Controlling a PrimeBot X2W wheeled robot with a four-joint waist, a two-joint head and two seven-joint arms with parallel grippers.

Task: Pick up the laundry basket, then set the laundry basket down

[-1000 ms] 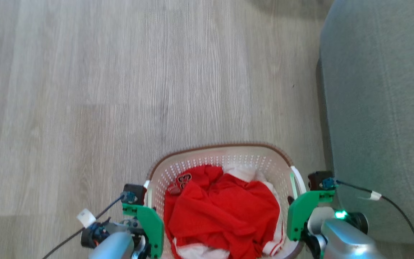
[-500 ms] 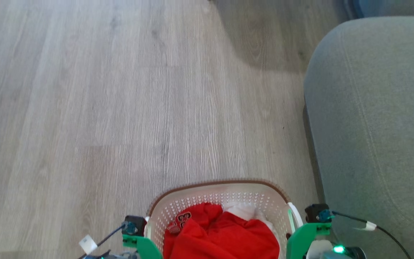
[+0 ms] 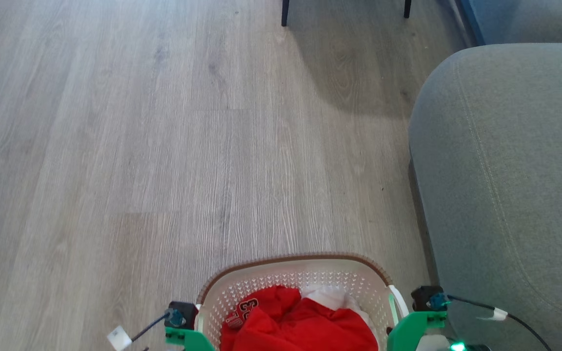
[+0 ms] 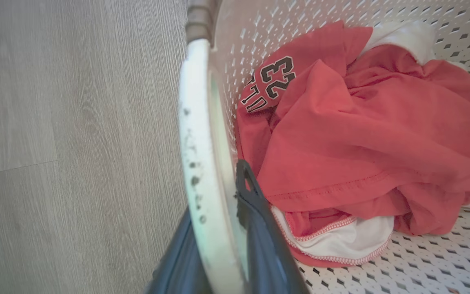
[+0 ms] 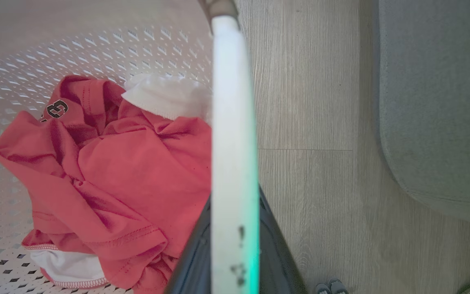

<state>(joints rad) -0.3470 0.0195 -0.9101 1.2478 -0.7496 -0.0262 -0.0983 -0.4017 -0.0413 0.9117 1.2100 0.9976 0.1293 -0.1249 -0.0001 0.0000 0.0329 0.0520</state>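
The laundry basket (image 3: 294,279), cream-white and perforated with a brown rim, sits at the head view's bottom edge with red clothes (image 3: 300,324) and a white garment inside. My left gripper (image 4: 218,200) is shut on the basket's left white handle (image 4: 196,122), one dark finger (image 4: 255,220) inside the basket wall and one outside. My right gripper (image 5: 233,212) is shut on the right white handle (image 5: 233,122) in the same way. Their green mounts flank the basket in the head view. The red shirt (image 4: 361,134) bears the number 23.
A grey upholstered sofa (image 3: 505,185) stands close on the basket's right side. Two dark chair legs (image 3: 284,12) show at the top, with a blue cushion (image 3: 520,17) at the top right. Open wood floor (image 3: 115,146) stretches ahead and to the left.
The whole head picture has shifted: the basket and grippers now sit lower in it, and the chair legs have come in at the top. Both grippers stay on the handles.
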